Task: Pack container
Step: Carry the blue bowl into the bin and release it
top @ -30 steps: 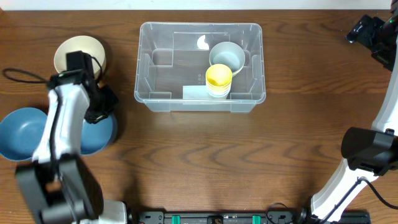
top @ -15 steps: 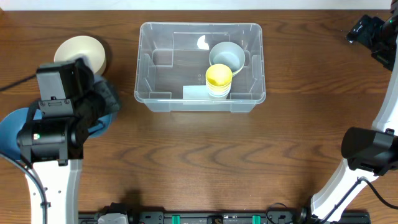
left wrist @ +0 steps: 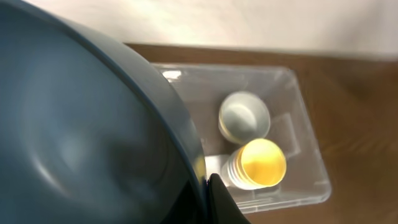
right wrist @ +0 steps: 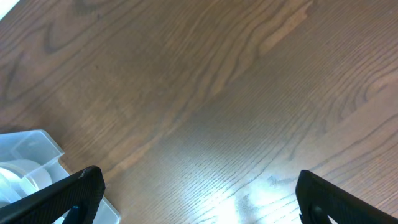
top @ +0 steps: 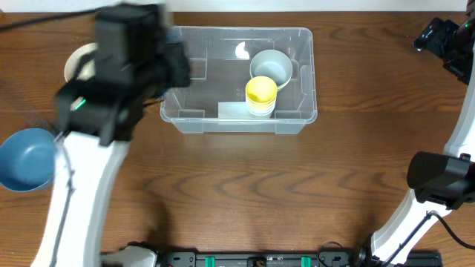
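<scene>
- Our left gripper [left wrist: 210, 194] is clamped on the rim of a dark blue round bowl [left wrist: 81, 137], high over the left end of the large clear rectangular plastic container [top: 239, 127] mid-table.
- Our right gripper [right wrist: 199, 186] hangs wide open, empty.
- Next, we judge: lower the bowl into the bare left half, then release.

Bright, even light. Motion blur smears the left arm [top: 122, 67] overhead. The blue bowl [left wrist: 81, 137] looks soft at the left wrist, probably too close. Glare streaks the bench [right wrist: 249, 199].
</scene>
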Motion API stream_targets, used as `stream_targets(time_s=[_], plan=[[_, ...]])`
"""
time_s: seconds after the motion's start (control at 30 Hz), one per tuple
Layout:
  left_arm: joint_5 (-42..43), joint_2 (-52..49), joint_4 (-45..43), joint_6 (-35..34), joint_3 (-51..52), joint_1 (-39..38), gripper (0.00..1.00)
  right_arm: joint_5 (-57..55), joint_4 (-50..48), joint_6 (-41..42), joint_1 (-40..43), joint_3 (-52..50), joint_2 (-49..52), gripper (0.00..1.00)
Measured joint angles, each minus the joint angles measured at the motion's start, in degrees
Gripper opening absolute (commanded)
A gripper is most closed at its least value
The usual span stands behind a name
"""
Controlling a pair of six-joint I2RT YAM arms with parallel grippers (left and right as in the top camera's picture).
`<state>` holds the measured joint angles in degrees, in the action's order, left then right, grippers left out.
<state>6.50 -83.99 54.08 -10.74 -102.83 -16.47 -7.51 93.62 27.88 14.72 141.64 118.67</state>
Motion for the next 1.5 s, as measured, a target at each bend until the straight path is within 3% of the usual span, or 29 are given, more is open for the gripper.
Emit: stream_targets(time_s=[0.2,0.5,1.5], plan=[[-4.2,-12.1,0.1,7.0,-0.3,-6.1,0.06,0.0,0.0,0.0,0.0,0.0,0.0,0.99],[-6.1,-21.4,-2.1,13.0,-0.3,-6.7,0.06,0.0,0.0,0.0,0.0,0.0,0.0,0.99],[-6.5,-35.7,-5.6,15.7,-0.3,-9.3,0.06,0.0,0.0,0.0,0.0,0.0,0.0,0.99]])
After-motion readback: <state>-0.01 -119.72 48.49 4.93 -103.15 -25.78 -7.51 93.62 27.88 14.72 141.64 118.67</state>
